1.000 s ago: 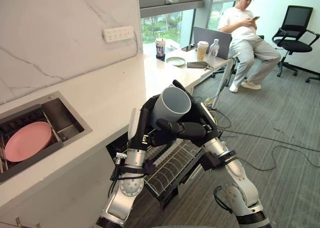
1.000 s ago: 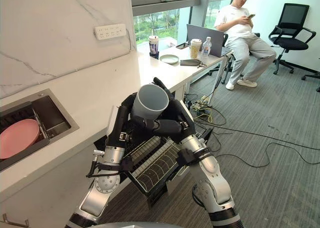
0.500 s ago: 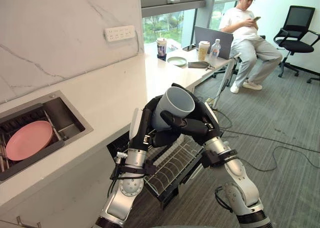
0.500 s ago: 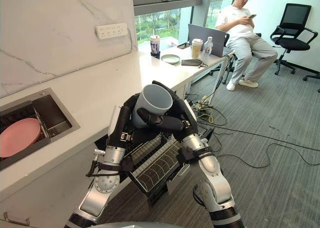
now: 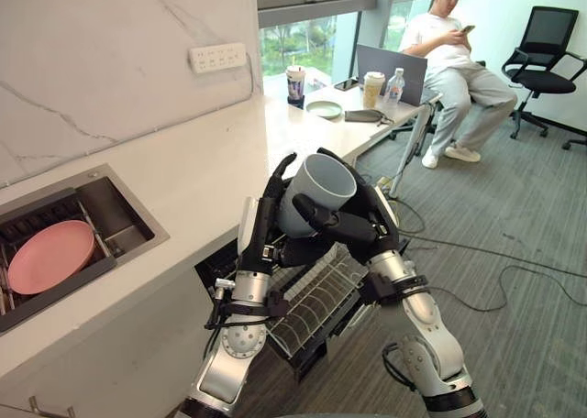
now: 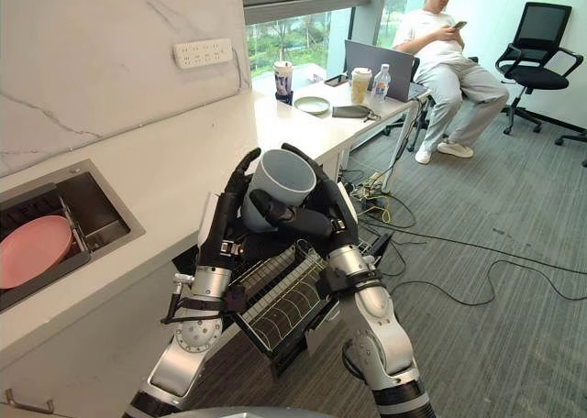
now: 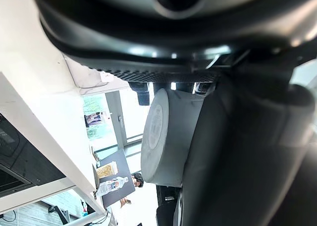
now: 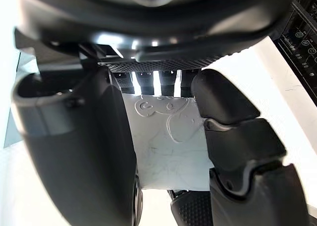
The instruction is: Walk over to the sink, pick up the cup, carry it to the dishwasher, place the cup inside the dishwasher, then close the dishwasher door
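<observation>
A grey-blue cup [image 5: 316,187] hangs tilted, mouth up and towards the right, over the pulled-out dishwasher rack [image 5: 316,299]. My right hand [image 5: 362,225] is shut on it, thumb across the near wall and fingers round the far side; the right wrist view has the embossed cup wall [image 8: 168,146] between thumb and fingers. My left hand [image 5: 264,221] lies against the cup's left side with its fingers straight and pointing up. The cup's base [image 7: 156,137] is seen in the left wrist view past the palm.
The white counter [image 5: 202,175] runs along the left, with the sink [image 5: 119,212] holding a pink plate [image 5: 50,256]. A desk [image 5: 367,115] with cups, a plate, a bottle and a laptop stands beyond. A seated person [image 5: 449,51] and an office chair [image 5: 541,60] are at the far right.
The left hand's fingers have straightened off the cup and now point up. The right hand still holds the cup, which has hardly moved.
</observation>
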Controlling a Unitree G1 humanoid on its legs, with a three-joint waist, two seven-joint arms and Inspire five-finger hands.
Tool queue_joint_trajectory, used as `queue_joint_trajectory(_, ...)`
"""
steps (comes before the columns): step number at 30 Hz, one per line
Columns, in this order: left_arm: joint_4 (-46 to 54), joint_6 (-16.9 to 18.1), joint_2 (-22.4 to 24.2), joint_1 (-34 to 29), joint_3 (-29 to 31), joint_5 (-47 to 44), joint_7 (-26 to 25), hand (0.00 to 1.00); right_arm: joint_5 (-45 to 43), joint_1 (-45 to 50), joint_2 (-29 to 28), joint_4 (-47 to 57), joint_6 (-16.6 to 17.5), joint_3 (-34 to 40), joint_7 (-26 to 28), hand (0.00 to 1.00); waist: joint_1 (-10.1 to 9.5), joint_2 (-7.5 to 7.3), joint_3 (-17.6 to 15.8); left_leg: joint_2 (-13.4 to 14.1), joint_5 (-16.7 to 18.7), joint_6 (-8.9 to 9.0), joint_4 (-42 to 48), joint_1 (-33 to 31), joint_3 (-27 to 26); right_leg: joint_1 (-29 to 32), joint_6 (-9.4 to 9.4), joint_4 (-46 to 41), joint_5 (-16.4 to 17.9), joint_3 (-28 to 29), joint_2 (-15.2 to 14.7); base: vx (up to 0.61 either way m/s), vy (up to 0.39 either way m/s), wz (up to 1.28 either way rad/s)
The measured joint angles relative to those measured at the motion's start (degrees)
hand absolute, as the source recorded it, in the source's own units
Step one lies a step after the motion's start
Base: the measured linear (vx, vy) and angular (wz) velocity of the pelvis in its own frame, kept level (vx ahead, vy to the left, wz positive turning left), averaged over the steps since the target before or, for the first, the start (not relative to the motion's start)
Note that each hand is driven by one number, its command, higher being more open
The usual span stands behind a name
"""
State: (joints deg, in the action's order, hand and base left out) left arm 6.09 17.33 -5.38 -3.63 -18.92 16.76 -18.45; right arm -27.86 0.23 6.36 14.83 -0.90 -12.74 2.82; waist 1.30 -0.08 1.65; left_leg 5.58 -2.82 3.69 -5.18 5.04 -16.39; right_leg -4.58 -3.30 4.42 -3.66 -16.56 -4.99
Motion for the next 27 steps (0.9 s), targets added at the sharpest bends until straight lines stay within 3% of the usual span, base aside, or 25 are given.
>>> queue_joint_trajectory(5,0.00,-0.70,0.65,-0.80,1.03,-1.36,-2.29,1.00,-0.21,0.47,-1.60,-0.02,0.40,0.35,-2.09,0.00,0.08,0.12,-0.53,-0.01,0.00,0.00,0.00,0.02,-0.02,0.00,-0.01,0.00,0.01,0.03,0.00,0.00,0.000,0.00)
queue_joint_trajectory(12,-0.14,-3.71,1.78,-3.86,9.47,-6.72,-8.17,1.00,-4.76,0.90,-3.62,-0.02,4.29,5.74,-4.76,0.00,0.27,0.12,-1.31,-0.10,-0.01,-0.01,-0.01,0.05,0.04,-0.06,-0.07,-0.01,0.05,-0.07,-0.10,0.00,0.000,0.00)
queue_joint_trajectory(19,-0.19,-4.62,3.07,-5.09,11.09,-12.15,-10.04,1.00,-8.82,2.84,-6.70,-0.01,8.14,7.11,-8.54,0.00,0.36,0.13,-1.31,-0.19,-0.03,-0.03,-0.01,0.26,0.19,-0.35,-0.08,-0.01,0.05,-0.22,-0.22,0.00,0.000,0.00)
queue_joint_trajectory(25,-0.24,-4.81,3.52,-7.85,11.52,-16.73,-2.75,1.00,-12.52,4.10,-7.88,0.00,9.64,11.39,-9.22,0.00,0.31,0.15,-1.32,-0.27,-0.08,-0.10,-0.02,0.13,0.59,-0.42,-0.10,-0.01,0.06,-0.62,-0.33,0.00,0.000,0.02)
queue_joint_trajectory(27,-0.25,-5.30,3.37,-8.83,11.39,-21.71,3.65,1.00,-13.77,4.98,-7.91,0.00,9.76,12.52,-9.25,0.00,0.30,0.17,-1.33,-0.36,-0.12,-0.15,-0.02,0.01,0.88,-0.45,-0.13,0.00,0.08,-0.87,-0.43,0.00,0.000,0.06)
